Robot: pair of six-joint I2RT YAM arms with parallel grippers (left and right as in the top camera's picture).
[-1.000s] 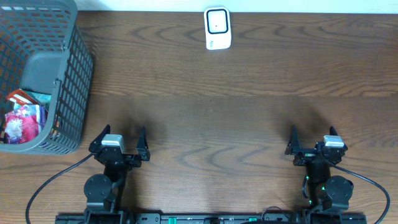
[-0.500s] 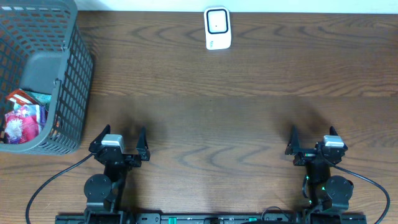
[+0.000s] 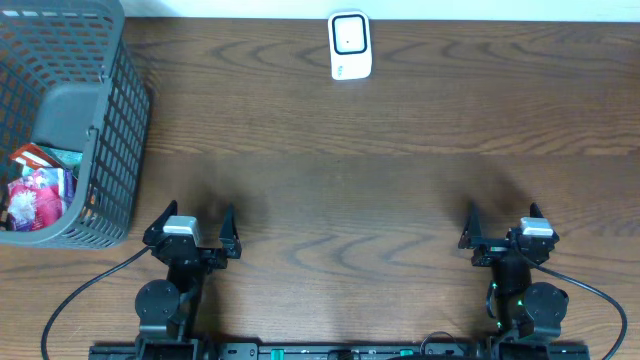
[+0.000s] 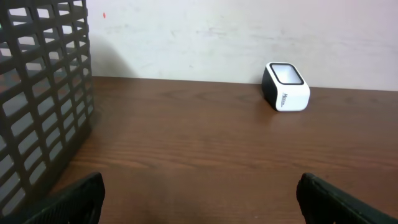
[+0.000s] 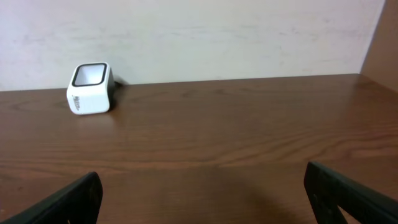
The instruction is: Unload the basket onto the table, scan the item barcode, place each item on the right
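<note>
The item, one of the red and pink packets (image 3: 38, 188), lies inside the grey mesh basket (image 3: 118, 120) at the far left; no barcode shows on them. A white barcode scanner (image 3: 350, 45) with a dark window stands at the table's back edge, also seen as the scanner (image 4: 286, 86) and the scanner (image 5: 90, 88) in the wrist views. My left gripper (image 3: 192, 220) rests at the front left, open and holding nothing, with the same open left gripper (image 4: 199, 199) over bare wood. My right gripper (image 3: 503, 222) is at the front right, also open, as the right gripper (image 5: 202, 199) shows.
The basket wall (image 4: 43, 106) rises just left of my left gripper. A pale wall (image 5: 217, 31) runs behind the table's back edge. Brown wooden tabletop (image 3: 340, 180) stretches between the grippers and the scanner.
</note>
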